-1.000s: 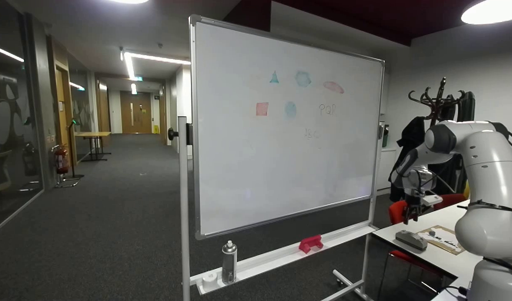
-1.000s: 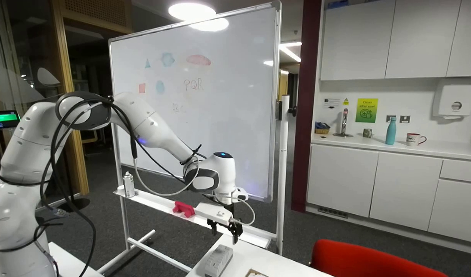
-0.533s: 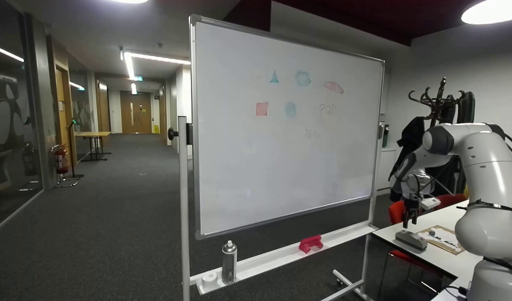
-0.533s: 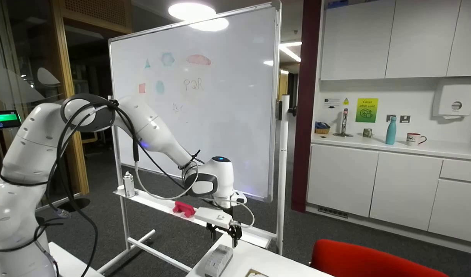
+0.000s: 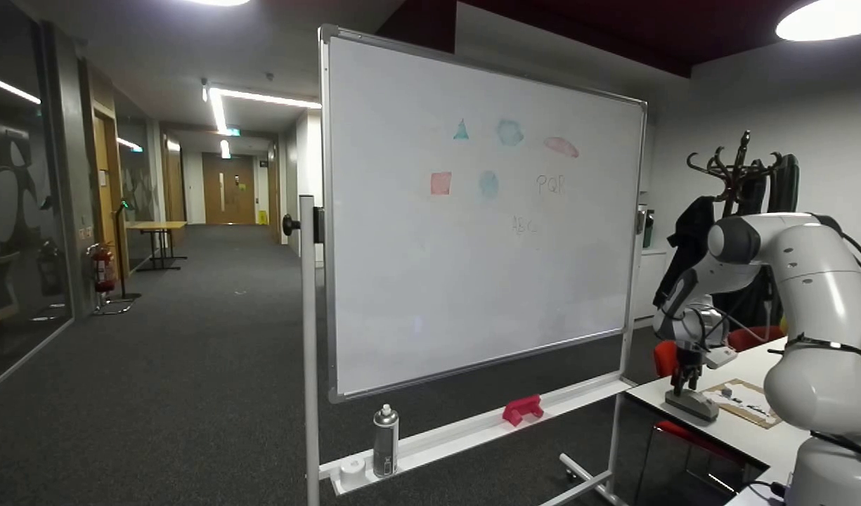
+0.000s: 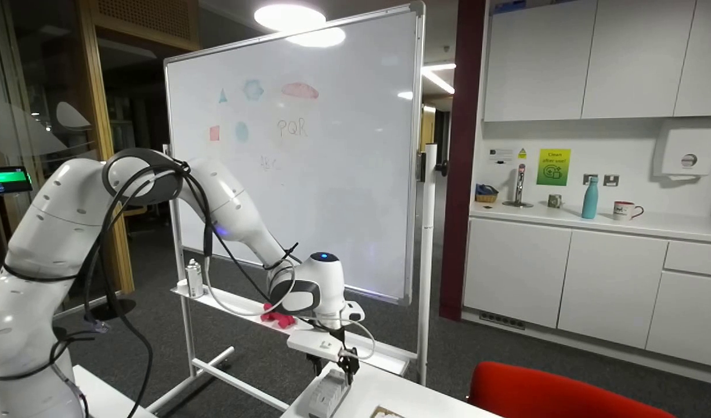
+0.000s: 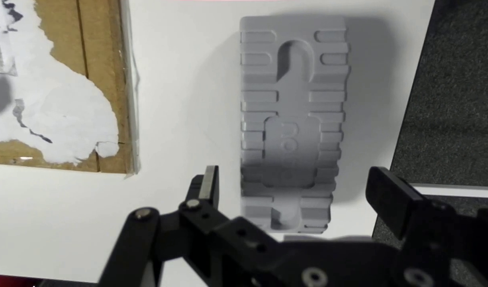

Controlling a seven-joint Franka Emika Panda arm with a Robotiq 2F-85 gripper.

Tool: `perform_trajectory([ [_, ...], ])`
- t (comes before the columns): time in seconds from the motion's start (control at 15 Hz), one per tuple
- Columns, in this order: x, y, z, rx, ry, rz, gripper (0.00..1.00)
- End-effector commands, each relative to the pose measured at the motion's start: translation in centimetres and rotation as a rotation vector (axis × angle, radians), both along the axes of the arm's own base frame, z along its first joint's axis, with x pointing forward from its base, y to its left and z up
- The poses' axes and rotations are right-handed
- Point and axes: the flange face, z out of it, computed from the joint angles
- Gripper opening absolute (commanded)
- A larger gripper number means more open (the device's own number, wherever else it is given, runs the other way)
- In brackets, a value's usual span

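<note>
Lowered since the earlier frames, the gripper [image 7: 293, 181] stands spread and empty, its fingers [image 7: 210, 181] flanking the grey ribbed block [image 7: 293, 99], which lies on the white table [image 7: 68, 219]. Step in hand, as judged: approach to grasp. The next move calls for aligning the fingers with the block's sides before closing. Clearance: a strip of white table separates the block from the cardboard [image 7: 100, 48]; opposite, the table's edge runs near, limiting room for the outer finger.
</note>
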Motion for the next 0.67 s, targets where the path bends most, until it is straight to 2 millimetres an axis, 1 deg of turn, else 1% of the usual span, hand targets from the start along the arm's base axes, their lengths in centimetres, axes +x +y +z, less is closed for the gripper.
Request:
perform_trajectory([
  [0.0,-0.9,0.3,-0.4,-0.007,-0.039,0.023,1.00],
  [0.27,-1.2,0.2,-0.7,0.005,-0.046,0.018,1.00],
  [0.6,-1.7,-0.8,-0.3,0.018,-0.057,0.003,1.00],
])
